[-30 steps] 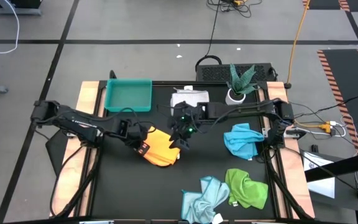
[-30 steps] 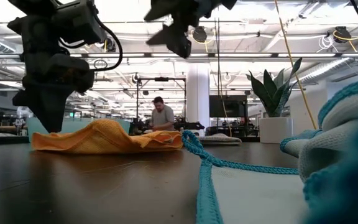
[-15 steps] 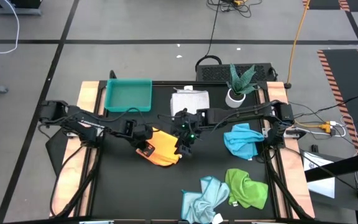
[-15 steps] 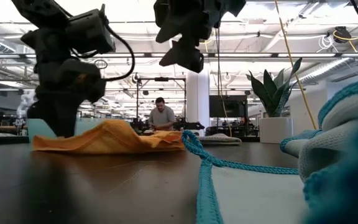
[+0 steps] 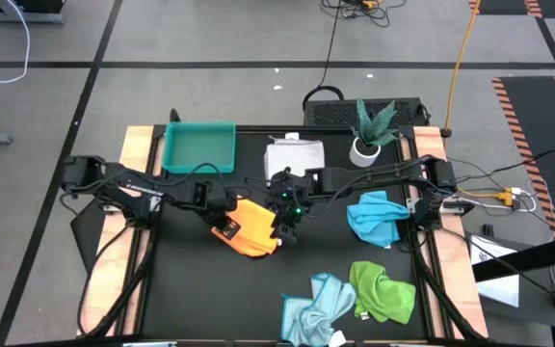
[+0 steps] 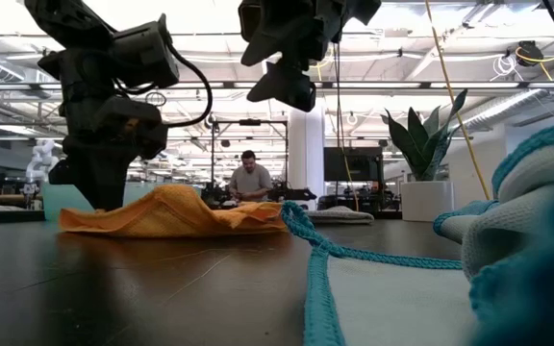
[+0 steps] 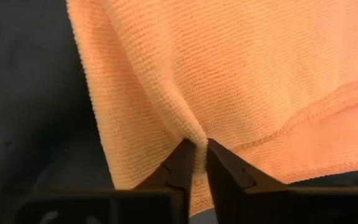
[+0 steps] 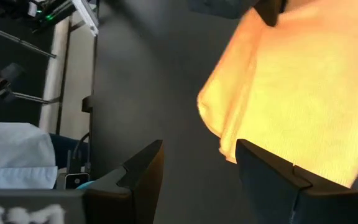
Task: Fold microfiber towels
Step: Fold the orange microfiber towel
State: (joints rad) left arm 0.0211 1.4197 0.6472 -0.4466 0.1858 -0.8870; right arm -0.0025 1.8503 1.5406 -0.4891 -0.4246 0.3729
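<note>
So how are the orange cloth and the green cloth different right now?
The orange cloth lies near the middle of the table, flattened and partly folded; the green cloth sits crumpled near the front right edge. The left gripper is pinching a pleat of the orange cloth, with the right gripper open just above its other side; nothing touches the green cloth except the pale blue cloth beside it. Both are small, soft cloths.

Overhead, table-level and two close wrist cameras.
</note>
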